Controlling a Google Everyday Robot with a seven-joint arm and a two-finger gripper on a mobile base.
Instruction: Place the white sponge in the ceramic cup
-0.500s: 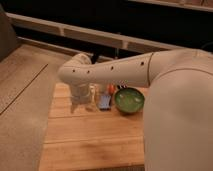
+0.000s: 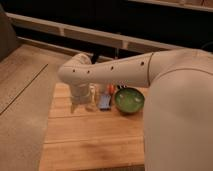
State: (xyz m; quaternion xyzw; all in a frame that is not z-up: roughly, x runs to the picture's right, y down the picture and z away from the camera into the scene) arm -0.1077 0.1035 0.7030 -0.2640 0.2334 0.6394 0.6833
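The small blue sponge (image 2: 104, 102) lies flat on the wooden table (image 2: 90, 140), just left of the glossy green bowl (image 2: 130, 100). My gripper (image 2: 83, 104) hangs down from the white arm (image 2: 115, 70) and is well above the table, a little left of the sponge. A pale shape (image 2: 93, 96) stands between the gripper and the sponge; I cannot tell whether it is the ceramic cup or part of the gripper. Otherwise the cup is hidden behind my wrist.
A small orange object (image 2: 111, 89) sits behind the sponge, next to the bowl. My arm's large white body (image 2: 180, 115) covers the table's right side. A grey floor (image 2: 20, 100) lies left of the table and a dark wall with a rail (image 2: 90, 35) stands behind.
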